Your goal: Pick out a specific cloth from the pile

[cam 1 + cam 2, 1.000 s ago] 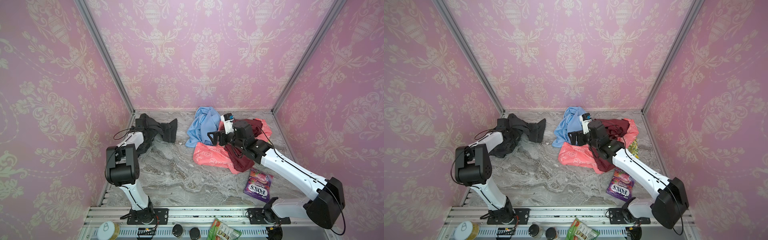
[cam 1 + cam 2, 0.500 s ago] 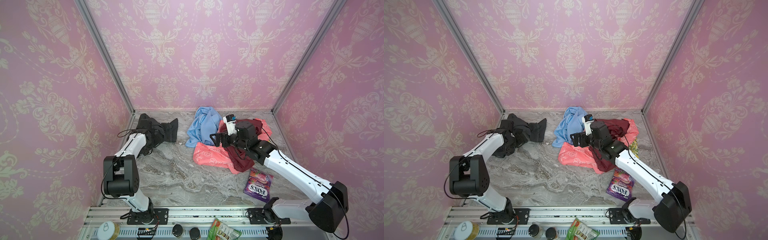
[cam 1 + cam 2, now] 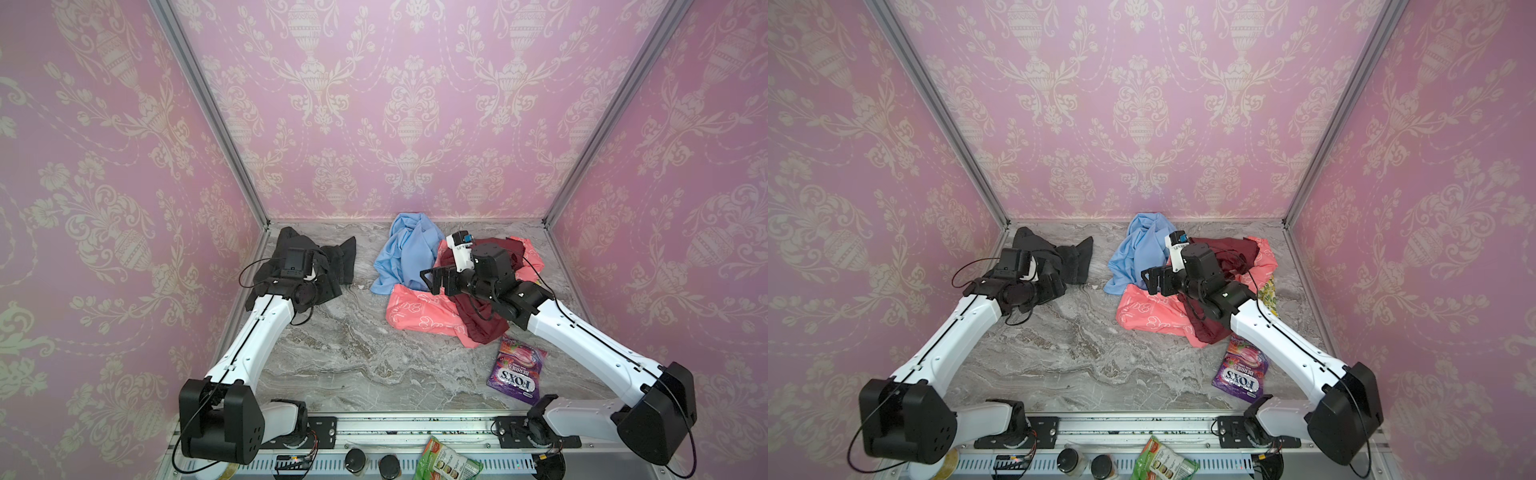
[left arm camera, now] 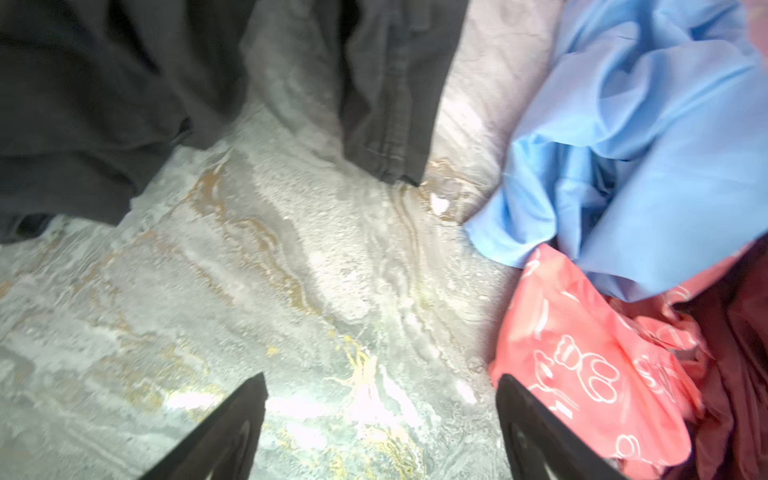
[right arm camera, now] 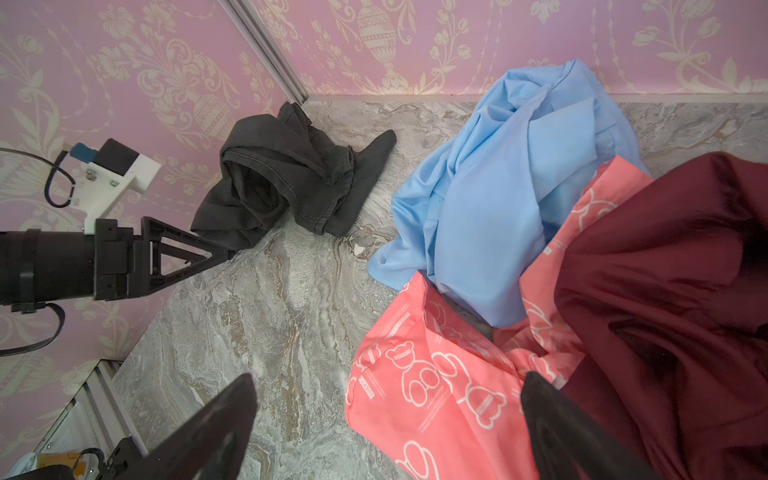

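Note:
The cloth (image 3: pixel 343 259) (image 5: pixel 286 187), dark charcoal-grey with stitched hems, lies crumpled by itself in the back left corner, apart from the pile. The pile holds a light blue cloth (image 3: pixel 409 253) (image 5: pixel 498 216), a coral-pink bear-print cloth (image 3: pixel 419 316) (image 5: pixel 436 395), a maroon cloth (image 3: pixel 478 322) (image 5: pixel 665 291) and a strip of yellow floral cloth (image 3: pixel 1268 295). My left gripper (image 4: pixel 380 378) (image 3: pixel 1059 286) is open over bare marble at the charcoal cloth's near edge, holding nothing. My right gripper (image 5: pixel 386 378) (image 3: pixel 432 282) is open above the coral cloth's edge, also empty.
A purple Fox's candy bag (image 3: pixel 517 370) lies on the marble table (image 3: pixel 353 357) near the right arm. A green packet (image 3: pixel 446 461) and two dark lids (image 3: pixel 355 459) sit on the front rail. Pink papered walls close in on three sides.
The left arm has folded back, carrying its gripper off the charcoal cloth towards the front right, and its jaws have narrowed slightly. The right gripper has hardly moved.

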{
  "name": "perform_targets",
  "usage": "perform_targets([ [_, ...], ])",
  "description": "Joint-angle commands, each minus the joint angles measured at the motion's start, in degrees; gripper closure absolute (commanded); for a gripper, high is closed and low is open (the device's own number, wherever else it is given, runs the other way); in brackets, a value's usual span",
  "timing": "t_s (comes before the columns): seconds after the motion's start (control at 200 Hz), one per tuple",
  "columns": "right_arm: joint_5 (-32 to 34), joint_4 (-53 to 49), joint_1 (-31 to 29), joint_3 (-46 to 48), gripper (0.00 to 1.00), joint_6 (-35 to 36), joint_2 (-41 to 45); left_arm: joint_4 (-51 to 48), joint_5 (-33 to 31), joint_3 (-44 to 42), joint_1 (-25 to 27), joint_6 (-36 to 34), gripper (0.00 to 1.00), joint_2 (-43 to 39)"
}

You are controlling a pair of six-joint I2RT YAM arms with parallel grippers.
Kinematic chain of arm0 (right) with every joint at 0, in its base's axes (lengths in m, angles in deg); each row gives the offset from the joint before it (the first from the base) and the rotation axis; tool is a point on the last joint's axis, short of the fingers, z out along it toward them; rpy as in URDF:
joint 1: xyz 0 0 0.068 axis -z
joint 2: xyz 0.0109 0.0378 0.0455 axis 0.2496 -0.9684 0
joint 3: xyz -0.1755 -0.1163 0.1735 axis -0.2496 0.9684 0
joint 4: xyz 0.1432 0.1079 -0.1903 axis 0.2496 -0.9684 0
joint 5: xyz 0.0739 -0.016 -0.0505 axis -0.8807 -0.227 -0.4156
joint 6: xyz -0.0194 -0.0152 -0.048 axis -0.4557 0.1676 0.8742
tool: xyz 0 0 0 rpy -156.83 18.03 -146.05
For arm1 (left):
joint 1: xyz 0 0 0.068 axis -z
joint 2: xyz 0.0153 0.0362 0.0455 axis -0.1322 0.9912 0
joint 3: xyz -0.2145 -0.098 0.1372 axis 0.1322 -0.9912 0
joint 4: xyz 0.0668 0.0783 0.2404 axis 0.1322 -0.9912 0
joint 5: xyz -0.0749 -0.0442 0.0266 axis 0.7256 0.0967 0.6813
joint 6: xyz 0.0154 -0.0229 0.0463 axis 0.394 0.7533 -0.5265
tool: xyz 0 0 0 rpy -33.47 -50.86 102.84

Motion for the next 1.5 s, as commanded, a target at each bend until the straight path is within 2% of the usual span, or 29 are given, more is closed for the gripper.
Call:
perform_targets([
  [0.0,-0.1,1.6,0.5,0.8,0.00,-0.8,1.3,2.2,-6.1,3.6,6.1,-5.0,0.12,4.3],
  [0.175,-0.5,1.4,2.1,0.3,0.00,-1.0,1.2,1.4,-13.8,12.4,11.6,-8.5,0.12,19.2],
  [0.32,-1.1,0.8,3.7,-0.5,0.00,-0.6,1.1,-2.7,-22.3,22.5,11.7,-11.2,0.14,33.0],
  [0.485,-1.8,0.9,5.2,-0.8,0.00,-0.3,0.6,-4.3,-25.7,32.9,11.0,-12.8,0.17,43.2],
  [0.63,-2.7,1.7,6.1,-0.5,0.01,-0.4,-0.5,-7.7,-25.9,40.3,9.0,-13.2,0.20,49.7],
  [0.746,-3.3,1.9,6.4,-0.9,0.01,-0.4,-1.7,-5.8,-24.2,40.7,7.0,-12.6,0.24,51.1],
  [1.211,-4.2,1.6,7.2,-1.8,0.01,0.0,-3.1,-2.0,-14.2,40.3,3.3,-9.2,0.25,56.5],
  [1.291,-4.2,1.4,7.2,-1.9,0.02,-0.1,-2.9,-1.7,-12.6,40.8,3.1,-8.3,0.34,57.7],
  [1.371,-4.0,1.4,7.2,-1.8,0.02,-0.1,-2.5,-1.5,-11.9,41.2,3.0,-7.7,0.52,58.6],
  [1.466,-3.7,1.5,7.3,-1.8,0.02,0.0,-2.1,-0.8,-11.6,41.6,2.8,-7.2,0.89,58.5],
  [1.491,-3.7,1.5,7.2,-1.7,0.02,-0.1,-2.1,-0.8,-11.5,42.0,2.8,-7.1,0.96,58.3],
])
